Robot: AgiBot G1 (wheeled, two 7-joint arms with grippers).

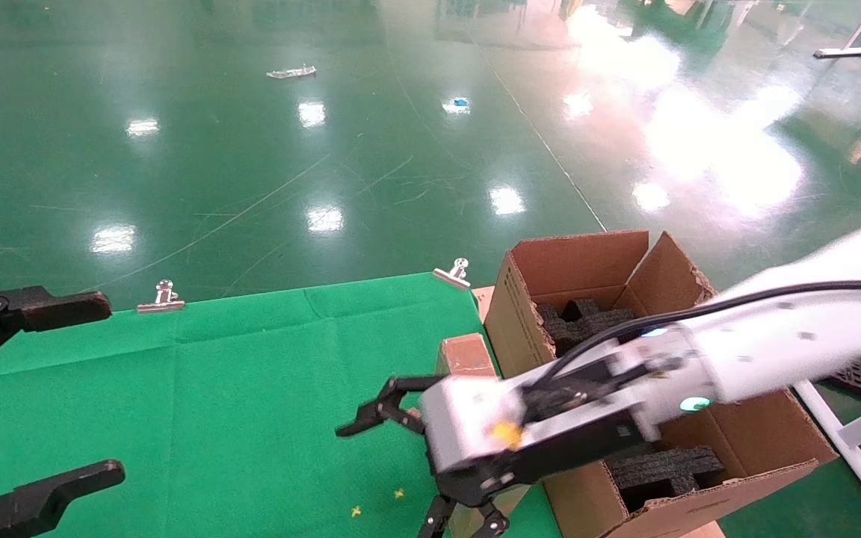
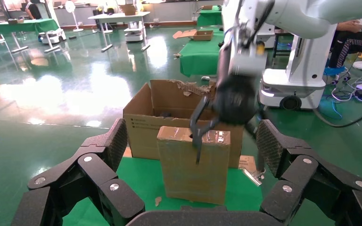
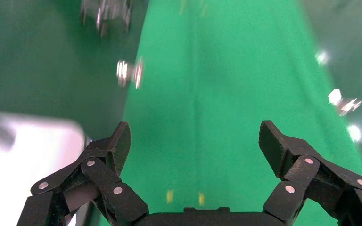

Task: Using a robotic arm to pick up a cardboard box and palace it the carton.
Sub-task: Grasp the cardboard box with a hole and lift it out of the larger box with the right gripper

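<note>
The small cardboard box (image 1: 465, 356) stands upright on the green cloth next to the carton (image 1: 580, 258); in the left wrist view the box (image 2: 193, 174) shows its broad face and taped top. The white robotic arm (image 1: 789, 336) reaches in from the right. Its right gripper (image 1: 400, 469) is open at the box's top and hides most of the box in the head view. One finger (image 2: 197, 136) hangs down over the box's broad face. The right wrist view shows only cloth between its open jaws (image 3: 195, 136). My left gripper (image 1: 109, 387) is open and empty at the table's left edge.
The carton (image 2: 143, 127) holds black foam blocks (image 1: 587, 321), and one flap is torn. Two metal clips (image 1: 164, 295) (image 1: 454, 273) hold the green cloth (image 1: 251, 388) at the table's far edge. A white frame (image 1: 849, 433) stands right of the carton.
</note>
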